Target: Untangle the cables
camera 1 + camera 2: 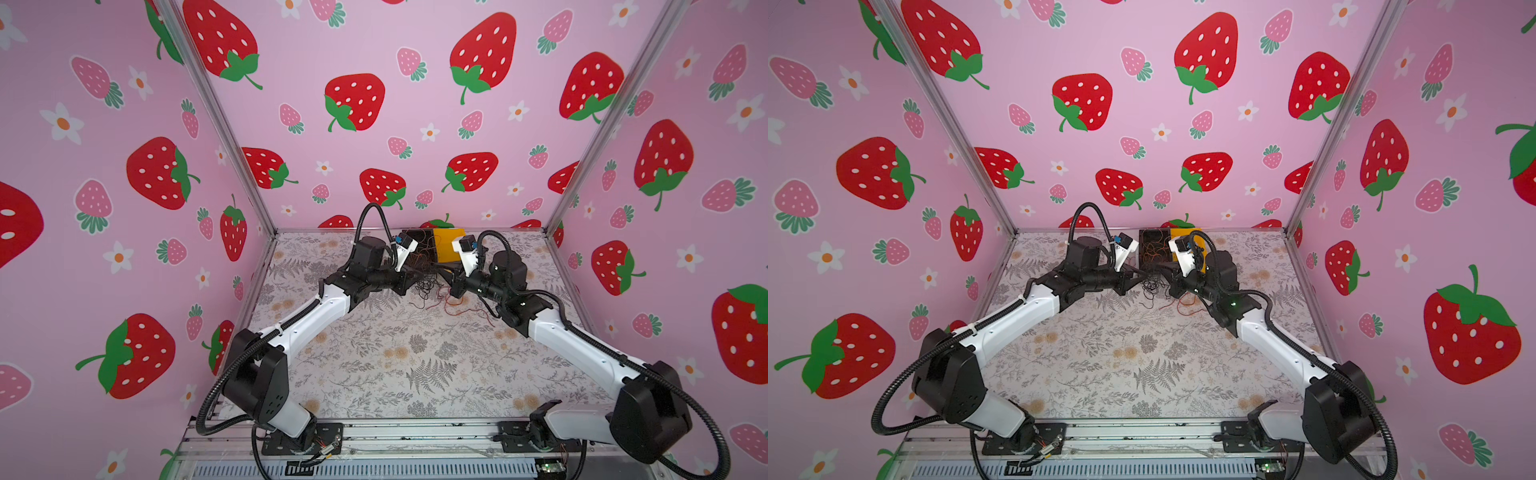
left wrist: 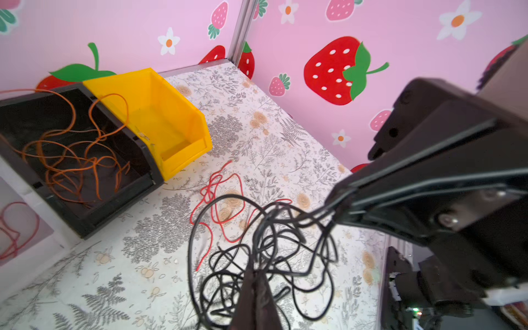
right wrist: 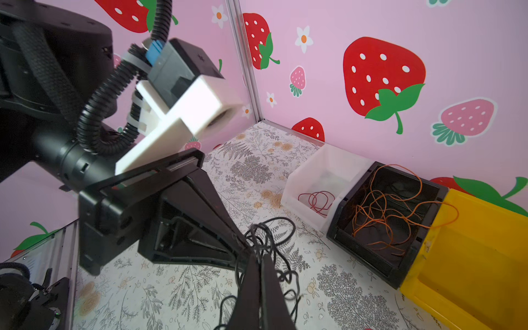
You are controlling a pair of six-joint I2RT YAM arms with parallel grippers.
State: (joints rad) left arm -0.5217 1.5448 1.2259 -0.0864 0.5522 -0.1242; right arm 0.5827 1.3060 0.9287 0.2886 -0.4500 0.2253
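Pinching black cables (image 2: pixel 265 251): two end effectors (image 2: pixel 254 271) (image 2: pixel 328 211), three bins (image 3: pixel 303 177) (image 3: pixel 371 257) (image 3: pixel 471 257).

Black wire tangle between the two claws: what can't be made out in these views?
- Thin black wire tangle: too small in both top views to trace strands.
- Pinch points: left claw and right claw cover the pinched strands in their wrist views.
- Clear plastic bin: cut off by the left wrist view's edge.

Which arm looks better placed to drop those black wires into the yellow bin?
Right, probably: the right claw, shut on the black wires, sits just before the yellow bin; the left claw, also gripping them, is nearer the black bin.
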